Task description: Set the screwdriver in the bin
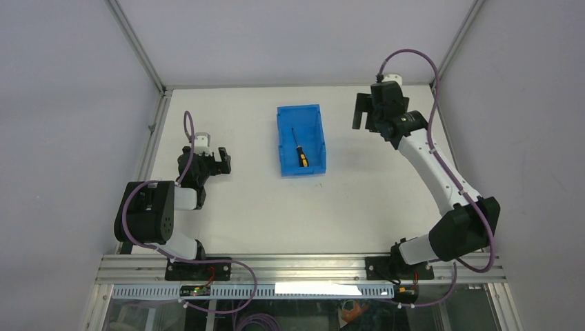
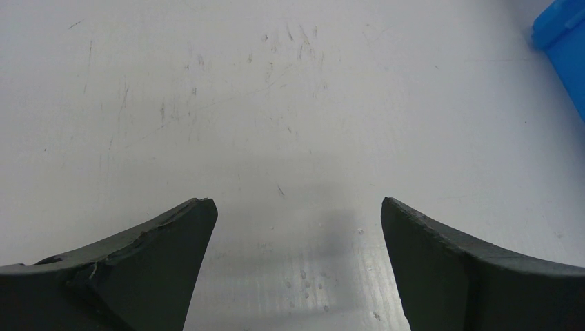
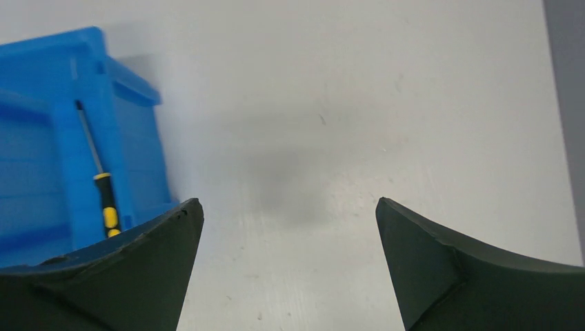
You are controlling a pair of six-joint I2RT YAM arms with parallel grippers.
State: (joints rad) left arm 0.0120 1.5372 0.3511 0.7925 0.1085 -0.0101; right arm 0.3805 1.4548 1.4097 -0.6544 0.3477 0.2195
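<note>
The blue bin (image 1: 314, 117) stands at the middle back of the table. The screwdriver (image 1: 301, 153), with a yellow-and-black handle and thin dark shaft, lies inside it on the floor. In the right wrist view the bin (image 3: 41, 110) is at the left with the screwdriver (image 3: 103, 196) in it. My right gripper (image 1: 361, 110) is open and empty, to the right of the bin, above bare table (image 3: 286, 207). My left gripper (image 1: 222, 160) is open and empty, left of the bin, over bare table (image 2: 296, 207). A corner of the bin (image 2: 562, 27) shows at the upper right of the left wrist view.
Metal frame posts (image 1: 138, 48) rise at the table's back corners, with grey walls around. An aluminium rail (image 1: 303, 265) runs along the near edge by the arm bases.
</note>
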